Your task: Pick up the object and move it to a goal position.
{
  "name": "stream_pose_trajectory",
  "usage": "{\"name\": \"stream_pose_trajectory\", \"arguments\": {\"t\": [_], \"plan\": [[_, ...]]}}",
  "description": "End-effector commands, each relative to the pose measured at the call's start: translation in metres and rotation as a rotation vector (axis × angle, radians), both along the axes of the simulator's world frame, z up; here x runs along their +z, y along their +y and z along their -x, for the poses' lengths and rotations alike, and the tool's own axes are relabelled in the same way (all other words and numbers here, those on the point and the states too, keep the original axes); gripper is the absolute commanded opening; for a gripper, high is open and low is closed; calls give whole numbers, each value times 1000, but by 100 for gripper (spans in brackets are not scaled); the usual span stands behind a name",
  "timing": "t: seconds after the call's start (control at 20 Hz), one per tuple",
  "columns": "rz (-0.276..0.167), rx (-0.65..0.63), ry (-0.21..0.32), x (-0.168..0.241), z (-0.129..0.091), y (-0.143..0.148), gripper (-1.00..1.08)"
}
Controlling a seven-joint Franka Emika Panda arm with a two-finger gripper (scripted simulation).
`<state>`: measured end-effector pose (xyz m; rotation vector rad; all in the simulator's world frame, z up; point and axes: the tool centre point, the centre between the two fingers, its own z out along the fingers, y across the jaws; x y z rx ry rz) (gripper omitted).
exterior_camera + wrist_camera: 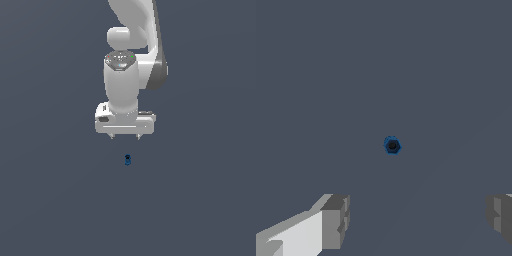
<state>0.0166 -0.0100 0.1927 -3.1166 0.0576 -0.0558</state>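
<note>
The smooth white gripper (125,136) is hovering with its blocky grey jaws spread wide above the tiny knobbly dark-blue object (127,160), not touching it.

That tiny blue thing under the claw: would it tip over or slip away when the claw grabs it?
Probably easy to knock over: the blue thing stands slightly upright and looks tiny beside the open claw. Likely light, judging by its size. Its knobbly shape, hexagon-like in the wrist view, may give the fingers flat sides to grip, so slipping seems less likely.
</note>
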Motion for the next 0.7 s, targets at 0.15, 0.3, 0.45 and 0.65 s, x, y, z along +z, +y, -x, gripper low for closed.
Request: {"name": "stream_pose_trajectory", "arguments": {"t": [0.15,0.3,0.45,0.65], "plan": [[6,6,-2,1,-1,-1,100],[22,21,-8,5,-2,-3,100],[32,29,-12,8,-3,-5,100],[30,30,-10,6,-3,-4,100]]}}
